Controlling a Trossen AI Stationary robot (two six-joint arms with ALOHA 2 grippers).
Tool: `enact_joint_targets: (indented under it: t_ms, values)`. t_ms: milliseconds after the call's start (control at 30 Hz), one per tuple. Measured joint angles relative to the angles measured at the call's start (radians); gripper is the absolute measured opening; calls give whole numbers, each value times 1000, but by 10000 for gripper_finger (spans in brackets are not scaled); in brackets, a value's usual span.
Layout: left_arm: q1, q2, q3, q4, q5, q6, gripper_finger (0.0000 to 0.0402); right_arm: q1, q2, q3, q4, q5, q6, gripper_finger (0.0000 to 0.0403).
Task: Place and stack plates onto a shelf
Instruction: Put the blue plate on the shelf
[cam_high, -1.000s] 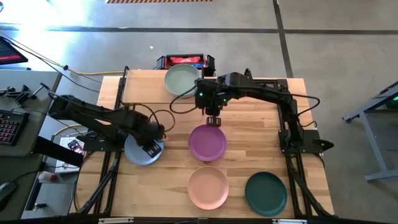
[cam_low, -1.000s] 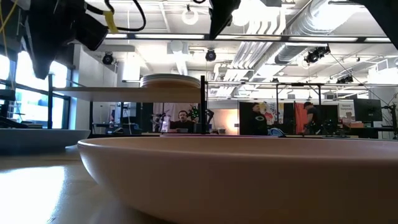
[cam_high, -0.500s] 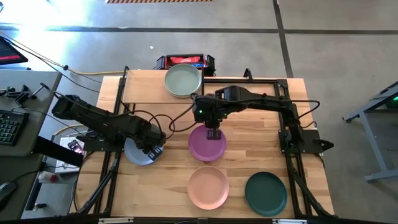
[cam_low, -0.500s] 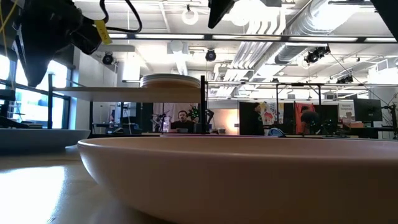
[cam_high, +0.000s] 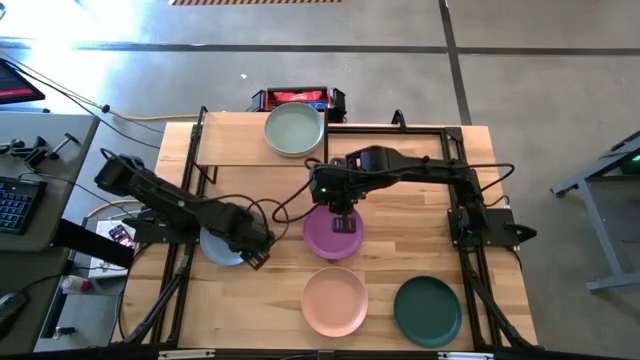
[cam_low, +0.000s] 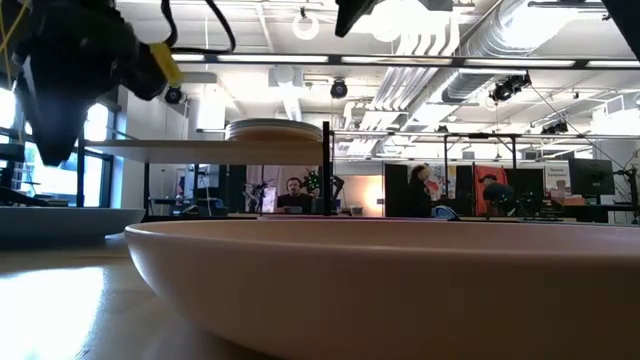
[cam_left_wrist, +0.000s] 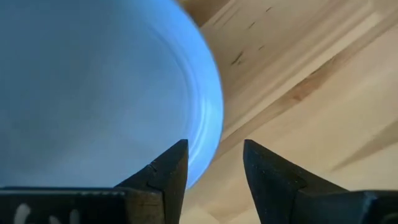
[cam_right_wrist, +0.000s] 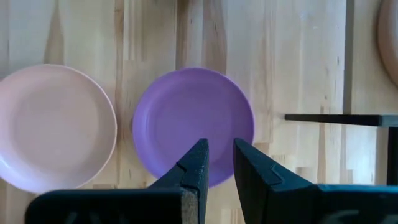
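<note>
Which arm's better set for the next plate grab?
Left, probably. The left gripper is open with its fingers astride the round blue plate's rim. The right gripper, also open, only hovers above the round purple plate.

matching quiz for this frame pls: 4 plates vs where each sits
Things:
1. blue plate
2. purple plate
3. sage green plate
4. dark teal plate

Places:
a. on the shelf
b. under the left gripper
c. table's near right corner
d. under the right gripper

Pairs: 1-b, 2-d, 3-a, 4-c
</note>
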Motion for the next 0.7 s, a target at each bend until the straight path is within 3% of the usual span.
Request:
enact_joint_targets:
  t_ms: [700]
  values:
    - [-63, 222, 0, 98, 5, -82, 138, 37, 0, 0, 0, 33, 44, 51]
